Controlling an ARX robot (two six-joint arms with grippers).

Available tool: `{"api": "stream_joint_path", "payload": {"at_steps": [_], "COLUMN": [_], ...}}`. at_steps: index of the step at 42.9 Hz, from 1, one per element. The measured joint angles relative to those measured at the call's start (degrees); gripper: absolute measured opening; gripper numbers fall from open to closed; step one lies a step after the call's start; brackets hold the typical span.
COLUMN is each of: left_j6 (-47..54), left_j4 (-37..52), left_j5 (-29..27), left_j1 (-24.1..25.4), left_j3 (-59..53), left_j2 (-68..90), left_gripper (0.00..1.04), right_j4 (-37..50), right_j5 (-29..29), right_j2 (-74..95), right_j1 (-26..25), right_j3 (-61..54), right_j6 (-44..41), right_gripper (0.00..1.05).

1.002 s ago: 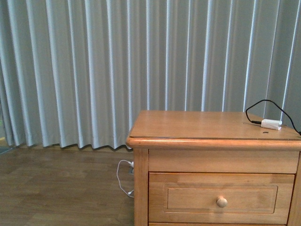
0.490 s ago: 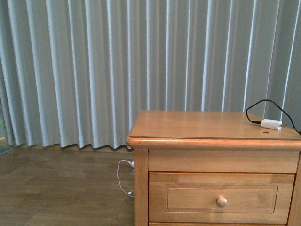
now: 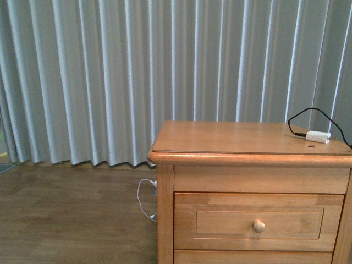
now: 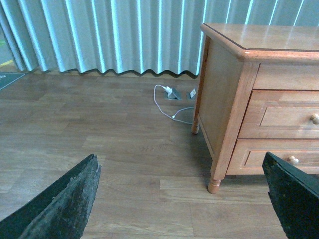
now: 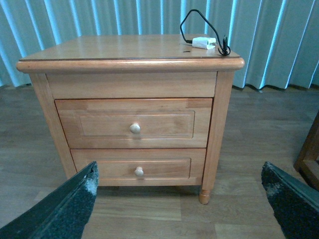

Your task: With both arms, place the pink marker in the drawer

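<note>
A honey-coloured wooden nightstand (image 5: 130,55) stands on brown wood-plank flooring (image 4: 99,144) before pleated grey-blue curtains (image 3: 110,77). Ahead of the right gripper (image 5: 179,209), whose black fingers (image 5: 60,211) sit wide apart, the wide upper drawer (image 5: 134,124) is closed, its recessed panel bearing one round wooden knob (image 5: 135,128); a second drawer front (image 5: 137,167) lies below. The left gripper (image 4: 179,209), fingers (image 4: 62,201) likewise spread, faces the floor beside the cabinet. A small white adapter with black cable (image 5: 204,43) rests on top. The pink marker appears in no view.
</note>
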Motion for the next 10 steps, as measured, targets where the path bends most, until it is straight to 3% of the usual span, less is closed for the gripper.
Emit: {"api": "stream_joint_path", "payload": {"at_steps": [10], "left_j6": [0.0], "left_j4": [0.0], "left_j5": [0.0], "left_j1": [0.0], "left_j3": [0.0], "left_j2": [0.0], "left_gripper": [0.98], "right_j4": [0.0], "right_j5": [0.0], "right_j2": [0.0], "right_j1": [0.0], "right_j3": [0.0], "right_j6": [0.0], "right_gripper": [0.96]}}
